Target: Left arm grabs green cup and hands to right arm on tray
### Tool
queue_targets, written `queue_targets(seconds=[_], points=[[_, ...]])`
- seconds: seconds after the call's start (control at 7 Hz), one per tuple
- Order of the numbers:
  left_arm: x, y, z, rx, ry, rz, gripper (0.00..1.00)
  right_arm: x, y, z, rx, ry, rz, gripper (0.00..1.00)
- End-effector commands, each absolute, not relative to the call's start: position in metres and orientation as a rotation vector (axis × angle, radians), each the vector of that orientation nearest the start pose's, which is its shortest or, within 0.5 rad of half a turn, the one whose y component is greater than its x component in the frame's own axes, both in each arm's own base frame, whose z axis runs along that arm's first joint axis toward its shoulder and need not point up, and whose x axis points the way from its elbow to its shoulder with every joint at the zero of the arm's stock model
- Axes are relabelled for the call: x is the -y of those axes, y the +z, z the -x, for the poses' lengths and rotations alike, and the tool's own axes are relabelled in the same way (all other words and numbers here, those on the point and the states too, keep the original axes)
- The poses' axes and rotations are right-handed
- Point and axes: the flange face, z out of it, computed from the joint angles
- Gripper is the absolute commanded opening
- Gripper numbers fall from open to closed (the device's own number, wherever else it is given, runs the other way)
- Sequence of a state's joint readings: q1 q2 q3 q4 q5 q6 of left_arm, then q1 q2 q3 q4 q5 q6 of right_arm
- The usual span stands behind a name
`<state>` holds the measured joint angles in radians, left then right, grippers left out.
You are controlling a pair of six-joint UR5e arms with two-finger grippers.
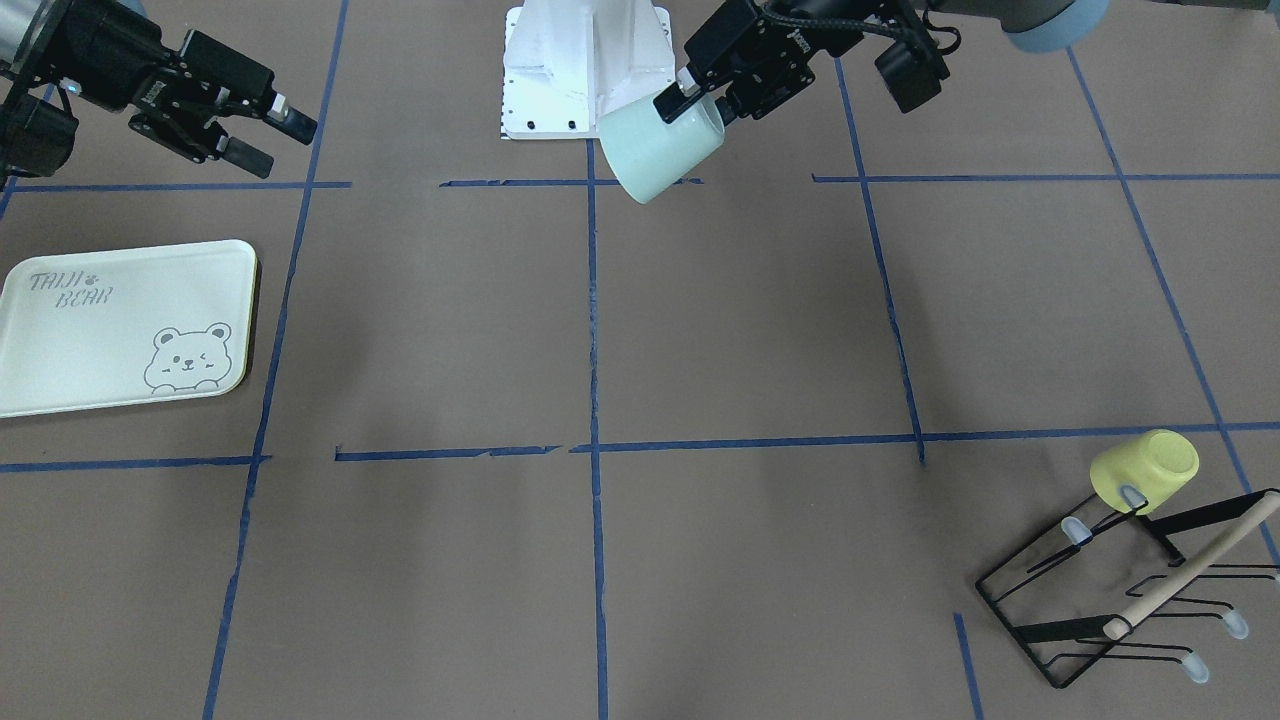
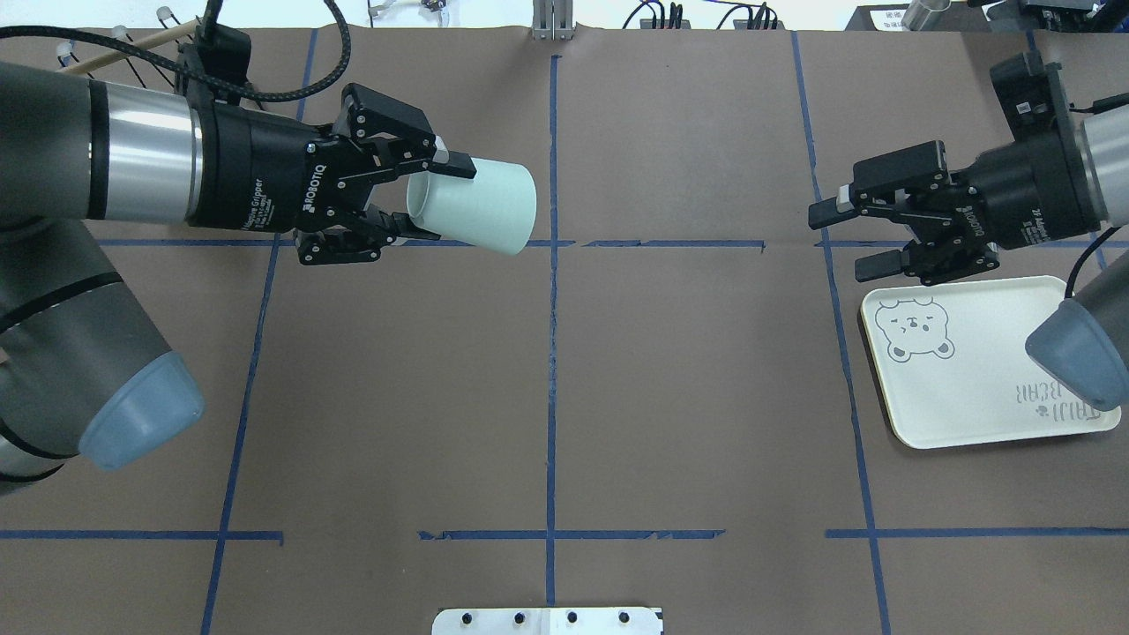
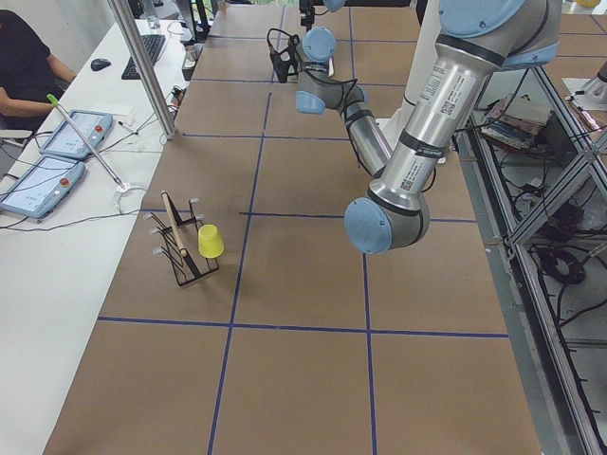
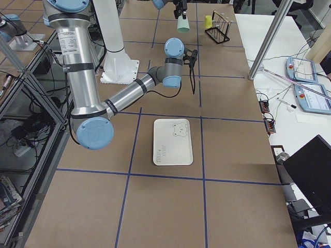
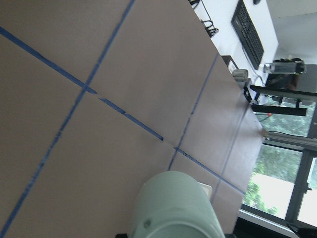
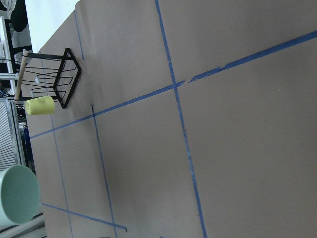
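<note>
My left gripper [image 2: 432, 198] is shut on the rim of the pale green cup [image 2: 485, 207] and holds it on its side above the table, base pointing toward the right arm. In the front view the cup [image 1: 655, 150] hangs from that gripper [image 1: 700, 100] near the robot base. The cup also shows in the left wrist view [image 5: 176, 208] and the right wrist view [image 6: 15, 201]. My right gripper [image 2: 847, 238] is open and empty, just beyond the tray's [image 2: 970, 388] far edge, well apart from the cup. The bear tray [image 1: 90, 340] lies flat with nothing on it.
A black wire rack [image 1: 1100, 600] with a wooden handle stands at the far corner on my left side, and a yellow cup [image 1: 1145, 470] hangs on one of its prongs. The white robot base [image 1: 585, 70] sits at the table's near edge. Blue tape lines cross the brown table.
</note>
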<state>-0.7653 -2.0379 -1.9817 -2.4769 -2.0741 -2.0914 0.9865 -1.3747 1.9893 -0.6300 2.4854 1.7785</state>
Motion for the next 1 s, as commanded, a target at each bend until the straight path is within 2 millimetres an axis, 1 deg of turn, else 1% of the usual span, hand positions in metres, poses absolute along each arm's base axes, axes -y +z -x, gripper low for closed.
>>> queue_targets(seconds=[0.0,0.14,0.29,0.43,0.57,0.71,0.86], points=[[0.418,0.146,-0.317,-1.939,-0.397,0.15,0.03,0.412,0.215,0.232,1.617,0.196,0.161,0.99],[0.422,0.162,-0.326,-1.988,-0.38,0.179,0.03,0.408,0.196,0.243,1.641,0.162,0.164,0.99],[0.424,0.169,-0.326,-2.051,-0.384,0.174,0.03,0.407,0.18,0.248,1.665,0.153,0.156,0.99],[0.415,0.169,-0.332,-2.112,-0.395,0.2,0.03,0.408,0.158,0.251,1.701,0.186,0.169,0.99],[0.407,0.17,-0.339,-2.167,-0.386,0.204,0.03,0.399,0.155,0.256,1.828,0.224,0.14,0.99],[0.4,0.171,-0.345,-2.201,-0.381,0.225,0.03,0.395,0.166,0.265,1.997,0.292,0.173,0.99],[0.394,0.171,-0.344,-2.242,-0.382,0.275,0.03,0.396,0.181,0.274,2.075,0.273,0.171,0.98]])
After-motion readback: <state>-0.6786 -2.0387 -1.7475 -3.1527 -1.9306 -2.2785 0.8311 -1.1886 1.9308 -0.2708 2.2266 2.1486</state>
